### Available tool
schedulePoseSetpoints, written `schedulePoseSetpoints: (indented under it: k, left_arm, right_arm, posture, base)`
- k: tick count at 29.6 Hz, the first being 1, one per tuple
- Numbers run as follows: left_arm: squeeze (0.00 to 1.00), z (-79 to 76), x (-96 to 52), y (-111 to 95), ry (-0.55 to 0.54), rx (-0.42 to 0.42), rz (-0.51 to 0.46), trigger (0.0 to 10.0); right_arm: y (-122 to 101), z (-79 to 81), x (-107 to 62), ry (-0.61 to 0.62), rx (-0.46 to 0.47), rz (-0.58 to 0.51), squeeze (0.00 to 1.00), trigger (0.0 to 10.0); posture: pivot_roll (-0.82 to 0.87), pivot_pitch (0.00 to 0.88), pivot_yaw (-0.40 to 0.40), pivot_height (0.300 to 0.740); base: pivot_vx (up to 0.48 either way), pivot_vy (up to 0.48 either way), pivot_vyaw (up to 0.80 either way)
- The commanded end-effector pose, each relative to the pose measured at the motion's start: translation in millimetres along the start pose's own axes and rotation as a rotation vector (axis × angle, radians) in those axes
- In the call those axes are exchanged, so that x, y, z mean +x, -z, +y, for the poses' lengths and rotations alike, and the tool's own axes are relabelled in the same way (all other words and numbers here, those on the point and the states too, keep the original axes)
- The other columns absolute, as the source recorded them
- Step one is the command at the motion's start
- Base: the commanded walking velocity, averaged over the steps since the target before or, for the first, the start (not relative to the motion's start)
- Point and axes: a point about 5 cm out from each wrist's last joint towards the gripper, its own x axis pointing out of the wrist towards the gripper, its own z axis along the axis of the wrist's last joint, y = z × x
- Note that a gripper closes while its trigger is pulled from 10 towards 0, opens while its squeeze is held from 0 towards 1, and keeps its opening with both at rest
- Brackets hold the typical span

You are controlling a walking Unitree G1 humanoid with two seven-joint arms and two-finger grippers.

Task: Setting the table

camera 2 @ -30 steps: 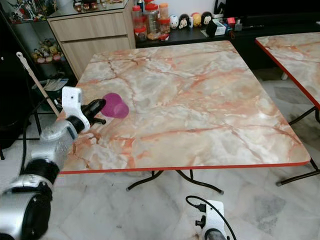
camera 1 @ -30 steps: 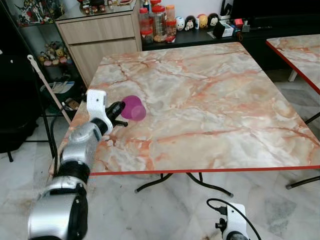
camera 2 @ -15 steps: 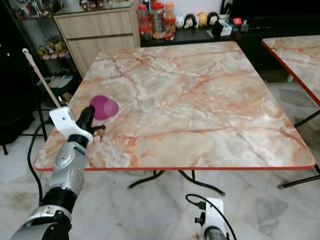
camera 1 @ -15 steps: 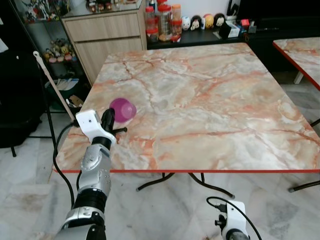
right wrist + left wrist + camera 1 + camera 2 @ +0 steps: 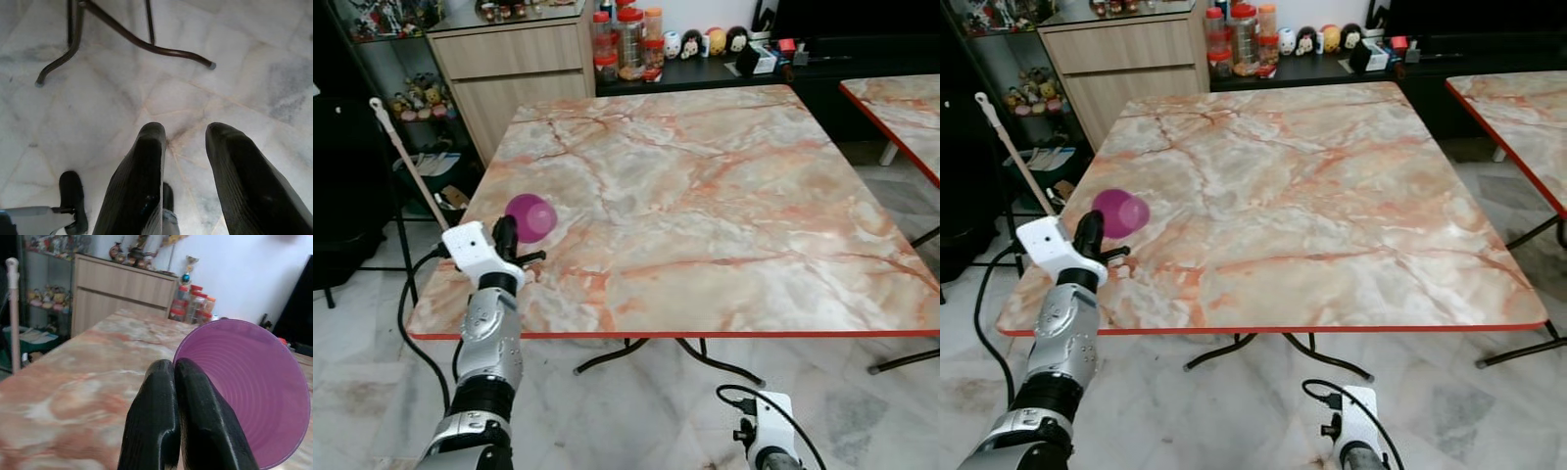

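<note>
Carrying one translucent purple plastic cup (image 5: 530, 215), my left gripper (image 5: 507, 238) has drawn back toward the near left corner of the marble-patterned square table with a red edge (image 5: 724, 206). A second ago that arm reached further in over the tabletop; now it stands more upright at the edge, the cup tipped on its side, mouth facing back toward the gripper. In the left wrist view the two black fingers (image 5: 161, 426) are pressed together on the cup's rim, so the grip looks firm. I judge the cup has yet to be placed, and the pull-back suggests I am lining up a spot near this corner.

My right gripper (image 5: 183, 161) hangs idle low over the marble floor (image 5: 244, 58), fingers apart and empty.

By count: one cup, one table in front of me with nothing else on its top, a second matching table (image 5: 901, 93) at the right, and a single wooden sideboard (image 5: 509, 59) beyond.
</note>
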Motion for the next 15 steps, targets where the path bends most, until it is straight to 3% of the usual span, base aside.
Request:
schedulePoseSetpoints:
  k: [1,10,15]
  left_arm:
    - [0.00,-4.1,1.2,-6,0.010,0.010,-0.033,10.0]
    - [0.00,-3.5,1.3,-6,0.006,0.010,-0.034,10.0]
    - [0.00,9.6,5.9,-20,-0.032,0.025,-0.080,10.0]
  right_arm:
    - [1,-2.1,-0.4,0.001,-0.008,0.003,0.00,10.0]
    - [1,-2.2,-0.4,-0.001,-0.013,0.004,0.00,10.0]
    - [0,-0.7,-0.1,-0.018,-0.033,-0.004,0.00,10.0]
  posture:
    - [0.01,0.000,0.071,0.740]
    - [0.01,0.000,0.071,0.740]
    - [0.01,0.000,0.066,0.740]
  base:
    - [0.000,-0.480,0.00]
    - [0.000,-0.480,0.00]
    - [0.000,-0.480,0.00]
